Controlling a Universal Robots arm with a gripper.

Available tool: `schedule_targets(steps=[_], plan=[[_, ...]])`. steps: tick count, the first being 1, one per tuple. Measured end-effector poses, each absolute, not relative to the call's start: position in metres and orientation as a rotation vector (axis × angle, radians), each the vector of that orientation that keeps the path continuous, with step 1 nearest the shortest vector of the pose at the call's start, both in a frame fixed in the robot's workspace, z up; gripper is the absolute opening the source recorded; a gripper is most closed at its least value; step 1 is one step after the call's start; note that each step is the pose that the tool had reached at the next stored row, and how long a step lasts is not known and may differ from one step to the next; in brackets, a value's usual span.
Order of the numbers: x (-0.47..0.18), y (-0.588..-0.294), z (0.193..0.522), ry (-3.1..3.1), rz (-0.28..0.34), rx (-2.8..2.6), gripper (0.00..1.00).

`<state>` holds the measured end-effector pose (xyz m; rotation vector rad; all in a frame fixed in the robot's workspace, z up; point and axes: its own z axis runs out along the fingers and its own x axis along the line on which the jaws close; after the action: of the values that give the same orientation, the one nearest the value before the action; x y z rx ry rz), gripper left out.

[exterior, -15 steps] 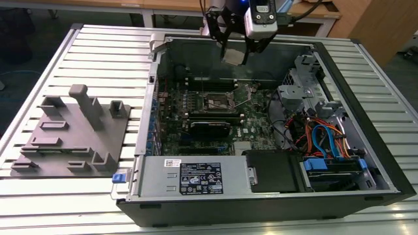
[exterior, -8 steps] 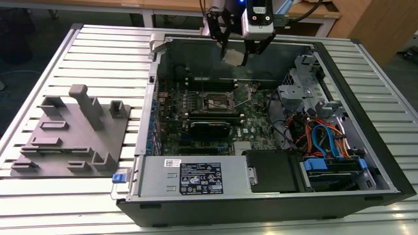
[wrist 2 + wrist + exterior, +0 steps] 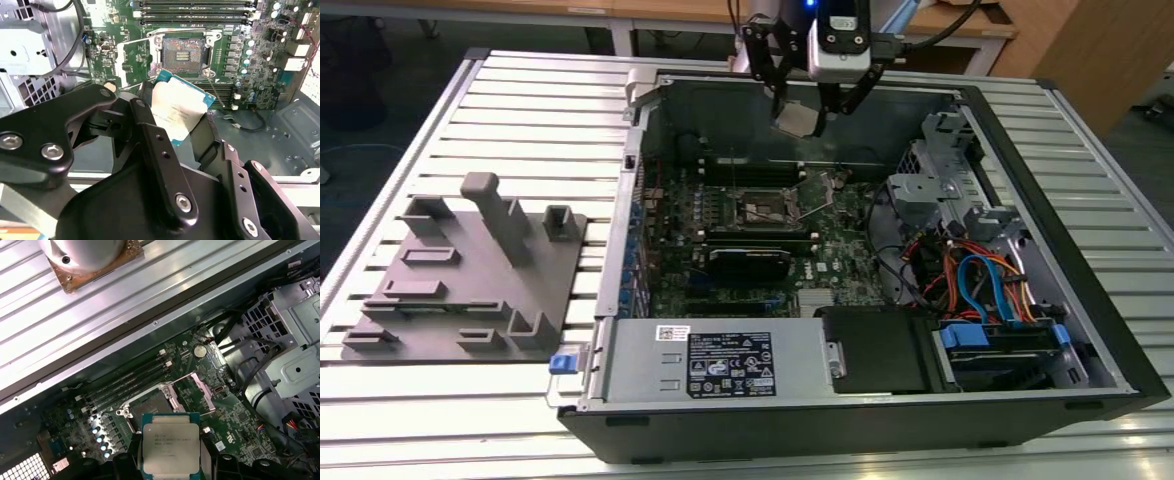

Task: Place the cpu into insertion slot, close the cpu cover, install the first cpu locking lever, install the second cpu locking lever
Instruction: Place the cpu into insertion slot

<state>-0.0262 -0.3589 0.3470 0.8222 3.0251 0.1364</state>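
My gripper (image 3: 803,118) hangs over the far edge of the open computer case, shut on the cpu (image 3: 797,120). The cpu (image 3: 177,112) (image 3: 171,447) is a flat square chip with a silver top and a teal rim, pinched by its edges between the black fingers (image 3: 150,130). Well below it on the green motherboard lies the insertion slot (image 3: 771,207) (image 3: 183,50) (image 3: 150,405), dark, square and uncovered. The cpu cover (image 3: 192,389) (image 3: 134,57) stands swung open beside the slot. A thin metal lever (image 3: 216,95) sticks out along the slot's side.
Long black memory slots (image 3: 195,12) run beside the socket. Inside the case sit a power supply (image 3: 720,362), a drive cage (image 3: 947,190) and coloured cables (image 3: 981,285). A grey fixture block (image 3: 467,270) rests on the slatted table (image 3: 534,90) at the exterior view's left.
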Motion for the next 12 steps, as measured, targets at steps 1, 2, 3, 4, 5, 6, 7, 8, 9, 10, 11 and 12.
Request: schedule_targets(steps=[1,2,3,4,5,6,7,8,9,10,11,12], plan=[[-0.0262,-0.3589,0.3469,3.023,0.136,0.829,0.54],[-0.0262,-0.3589,0.3467,3.021,0.136,0.836,0.54],[-0.0262,-0.3589,0.3465,3.019,0.136,0.842,0.54],[-0.0262,-0.3589,0.3464,3.017,0.136,0.848,0.54],[-0.0262,-0.3589,0.3462,3.015,0.136,0.855,0.54],[-0.0262,-0.3589,0.3460,3.013,0.136,0.861,0.54],[-0.0263,-0.3589,0.3458,3.011,0.136,0.868,0.54],[-0.0263,-0.3589,0.3456,3.009,0.136,0.875,0.54],[-0.0263,-0.3589,0.3454,3.006,0.136,0.882,0.54],[-0.0263,-0.3589,0.3453,3.004,0.136,0.888,0.54],[-0.0263,-0.3589,0.3451,3.002,0.136,0.896,0.54],[-0.0263,-0.3589,0.3449,2.999,0.136,0.903,0.54]])
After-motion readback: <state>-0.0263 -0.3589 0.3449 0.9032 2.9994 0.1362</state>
